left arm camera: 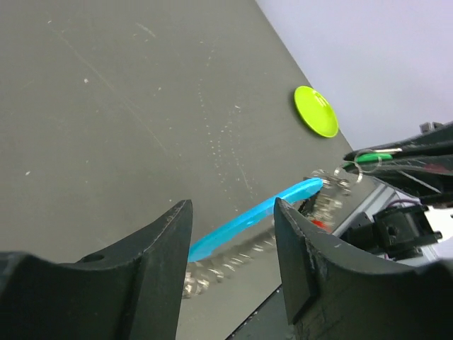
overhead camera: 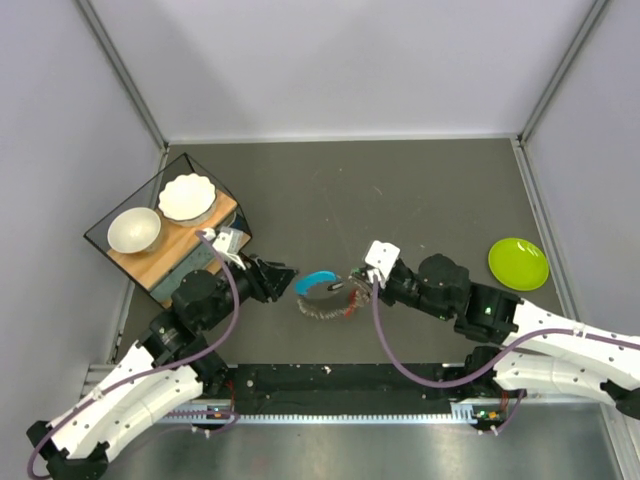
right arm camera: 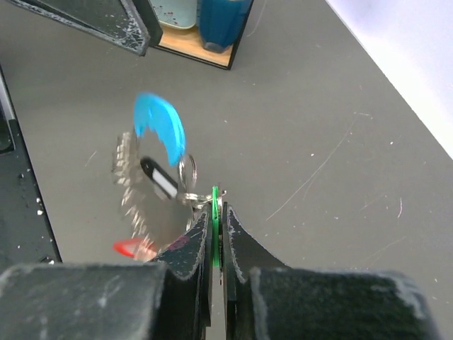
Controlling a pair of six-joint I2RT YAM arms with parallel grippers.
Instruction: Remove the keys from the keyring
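1 lime-green plate [overhead camera: 518, 262], 1 white bowl [overhead camera: 134, 229], 1 scalloped dish [overhead camera: 186, 196]. 1 keyring [right arm camera: 187, 170] carries 1 blue tag [right arm camera: 161, 127], 1 green tag [left arm camera: 373, 156], 1 red tag [right arm camera: 134, 248], 1 black tag [right arm camera: 161, 180].

Dark, scuffed bench [overhead camera: 400, 190]. Carries a lime plate [overhead camera: 518, 263] near the right wall and a box [overhead camera: 150, 265] at the left wall.

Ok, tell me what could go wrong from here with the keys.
1. The right pincer pinches only the thin green key, and the rest of the bunch hangs from it, blurred as if swinging. It could slip free.
2. The left pincer is open with the blue tag just ahead of it. Closing on a moving bunch may catch the tag rather than the keyring.
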